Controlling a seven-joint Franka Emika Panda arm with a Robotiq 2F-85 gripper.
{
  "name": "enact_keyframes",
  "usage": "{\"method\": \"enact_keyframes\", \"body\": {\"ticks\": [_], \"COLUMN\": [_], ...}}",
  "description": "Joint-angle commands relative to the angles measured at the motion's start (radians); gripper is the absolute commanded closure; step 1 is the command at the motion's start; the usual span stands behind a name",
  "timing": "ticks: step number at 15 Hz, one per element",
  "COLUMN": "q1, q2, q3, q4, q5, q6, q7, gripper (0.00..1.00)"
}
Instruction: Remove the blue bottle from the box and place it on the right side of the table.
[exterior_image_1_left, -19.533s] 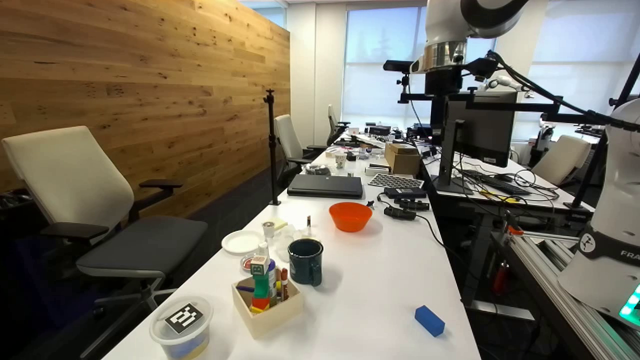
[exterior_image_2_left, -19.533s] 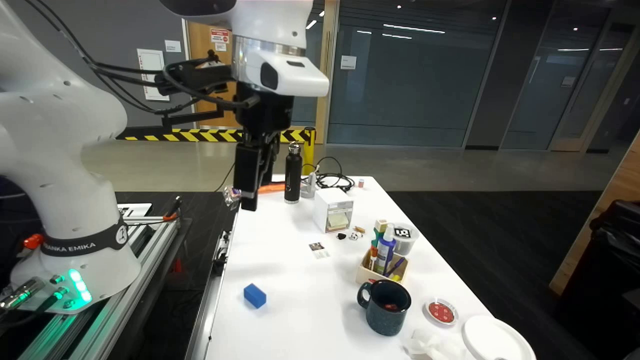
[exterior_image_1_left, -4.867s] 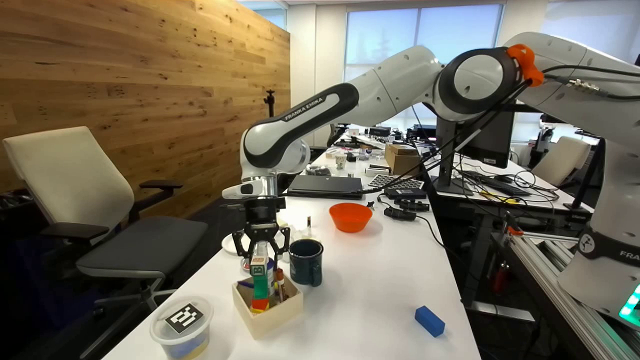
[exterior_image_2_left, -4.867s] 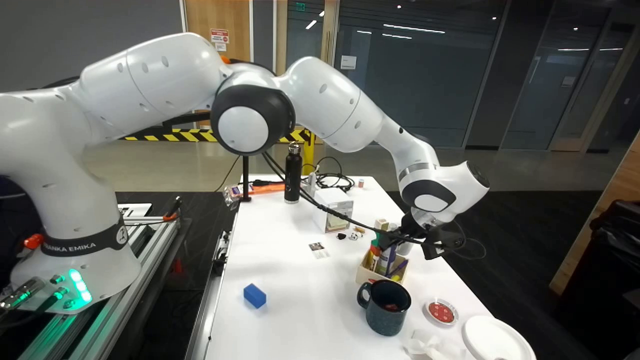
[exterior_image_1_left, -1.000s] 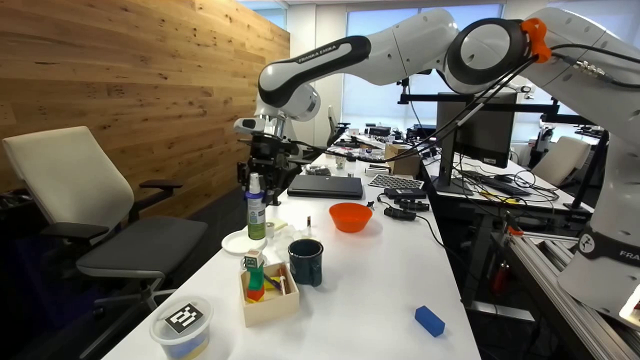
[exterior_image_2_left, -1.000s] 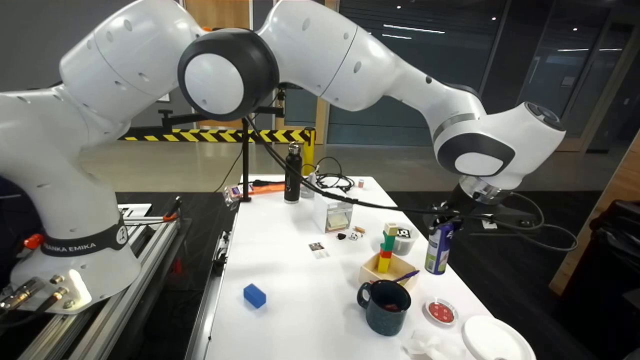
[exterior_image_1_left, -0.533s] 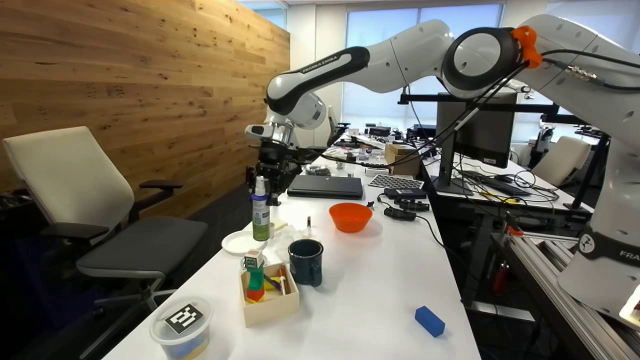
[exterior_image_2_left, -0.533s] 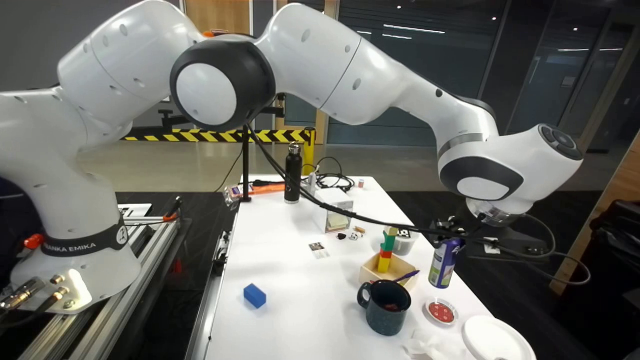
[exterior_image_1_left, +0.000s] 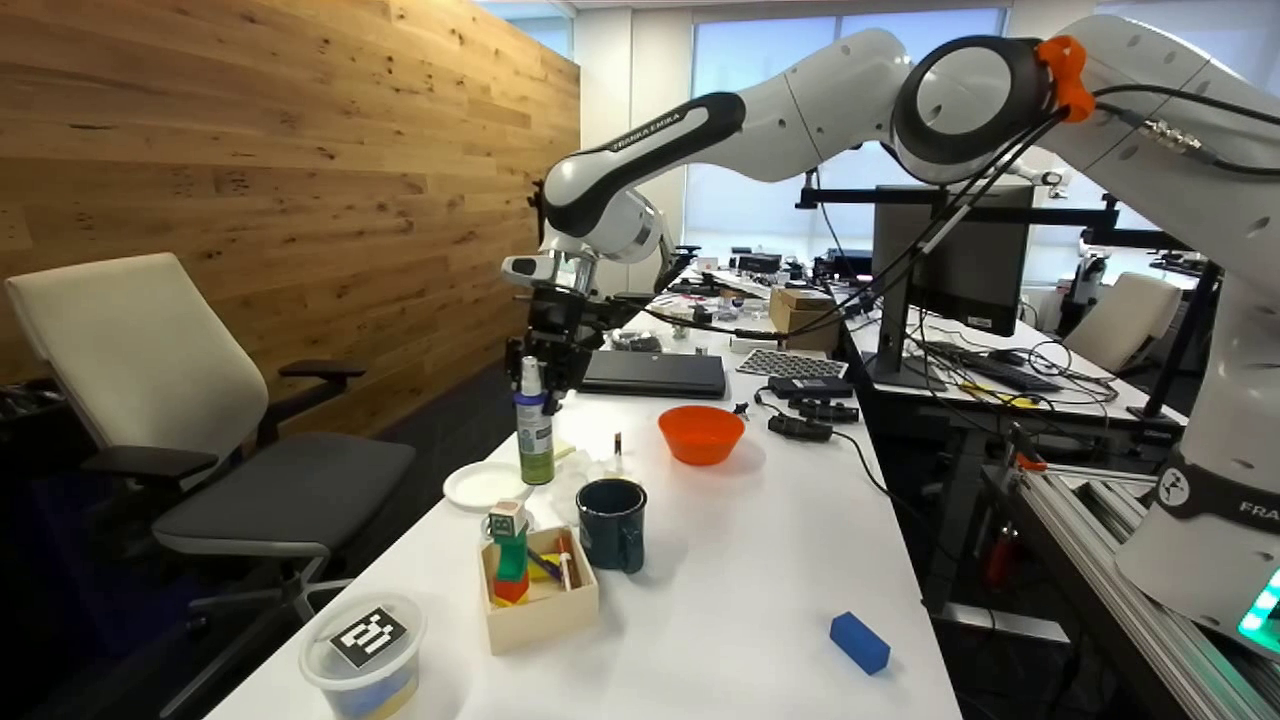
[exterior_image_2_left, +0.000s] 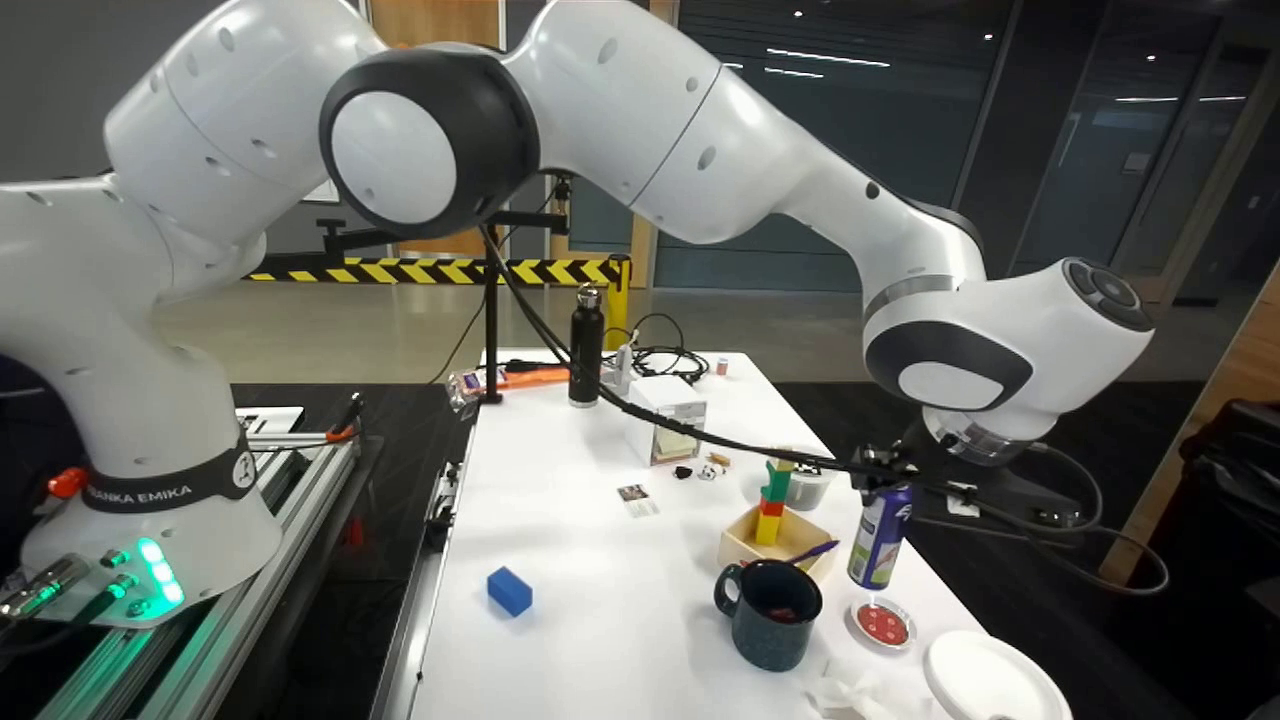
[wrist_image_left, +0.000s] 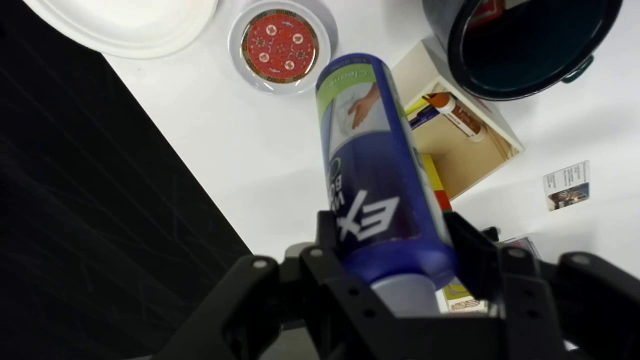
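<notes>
The gripper (wrist_image_left: 392, 227) has its jaws clamped on the upper part of the blue bottle (wrist_image_left: 372, 150), which hangs outside the box (exterior_image_1_left: 545, 618), above the table (exterior_image_1_left: 740, 620) and leaning slightly. In the wrist view the bottle's base shows between the red-centred dish (wrist_image_left: 280, 47) and the box; the table's long edge farthest from the robot base (exterior_image_2_left: 150, 510) runs diagonally close by, with dark floor (wrist_image_left: 100, 225) beyond. The wrist (exterior_image_2_left: 1000, 335) is out by that far edge, pitched a little off vertical; the forearm (exterior_image_2_left: 690, 120) slopes down to it from a high elbow (exterior_image_2_left: 430, 145), and a black cable (exterior_image_2_left: 735, 438) droops beneath. The white plate (exterior_image_2_left: 995, 675) and lidded tub (exterior_image_1_left: 370, 682) sit along the far edge, the dark mug (exterior_image_2_left: 768, 615) and box farther in. Open white surface spreads from the mug to the near long edge, where a blue block (exterior_image_1_left: 858, 642) lies. The orange bowl (exterior_image_1_left: 700, 437) stands about midway between both long edges.
</notes>
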Motion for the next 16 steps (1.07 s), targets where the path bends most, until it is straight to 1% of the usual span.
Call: {"method": "enact_keyframes", "body": {"ticks": [1,10,16], "q1": [-0.028,-0.096,-0.127], "q2": [-0.084,-0.119,-0.165], "q3": [0.004,0.003,-0.001], "q4": [-0.125,-0.257,-0.356], "q5": [0.046,0.118,0.169], "q6": [0.049,0.125,0.186], "q7": [0.03,0.037,0.033], "gripper": [0.69,0.69,0.69]}}
